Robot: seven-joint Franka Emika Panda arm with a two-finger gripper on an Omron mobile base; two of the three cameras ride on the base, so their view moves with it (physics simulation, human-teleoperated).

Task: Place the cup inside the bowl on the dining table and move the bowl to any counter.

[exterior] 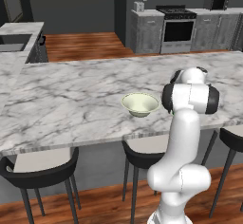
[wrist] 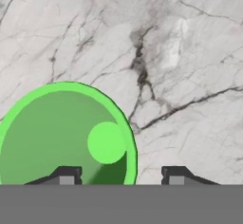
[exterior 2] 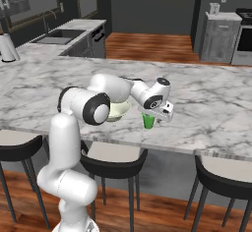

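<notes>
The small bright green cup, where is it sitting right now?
The small bright green cup stands on the white marble dining table near its front edge, directly under the gripper, just right of the pale cream-green bowl in the right base view.

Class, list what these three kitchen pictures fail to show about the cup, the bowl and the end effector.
- cup: right base view, top hidden by the end effector; hand view, lower rim cut by the bottom edge.
- bowl: right base view, mostly behind the arm.
- End effector grip: hand view, one fingertip sits over the cup's mouth, one beside it; contact cannot be judged.
</notes>
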